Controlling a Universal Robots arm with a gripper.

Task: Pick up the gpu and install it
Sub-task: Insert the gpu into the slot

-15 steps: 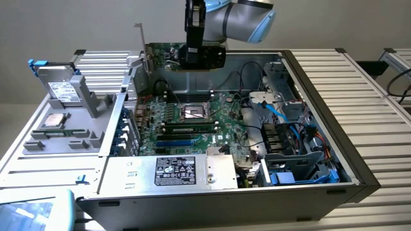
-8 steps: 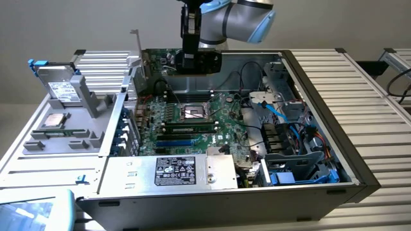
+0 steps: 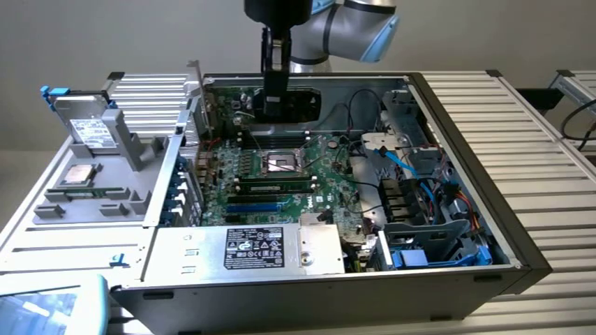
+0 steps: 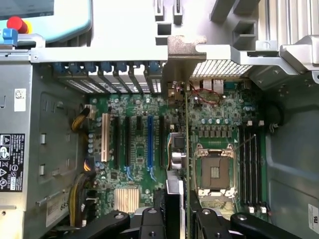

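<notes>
The gpu [image 3: 276, 94] hangs upright over the rear part of the open computer case, a dark slab seen broadside in the exterior view, clear of the motherboard [image 3: 326, 188]. My gripper [image 3: 276, 49] is shut on its upper edge. In the wrist view the gpu [image 4: 178, 149] runs as a thin edge from my gripper [image 4: 178, 215] out to its silver end bracket [image 4: 185, 55], which lies near the case's rear slot openings. The card is above the strip of board between the blue expansion slot [image 4: 149, 142] and the CPU socket [image 4: 215, 172]. One black finger [image 4: 149, 221] shows on each side of the card.
A power supply [image 3: 251, 250] sits along the case's near side in the exterior view. Blue and black cables [image 3: 410, 171] crowd the drive bays on the exterior view's right. Memory sticks [image 3: 272, 187] lie beside the socket. A grey fixture on the left carries a labelled drive [image 3: 91, 132]. A pendant with a red button [image 4: 17, 24] lies outside the case.
</notes>
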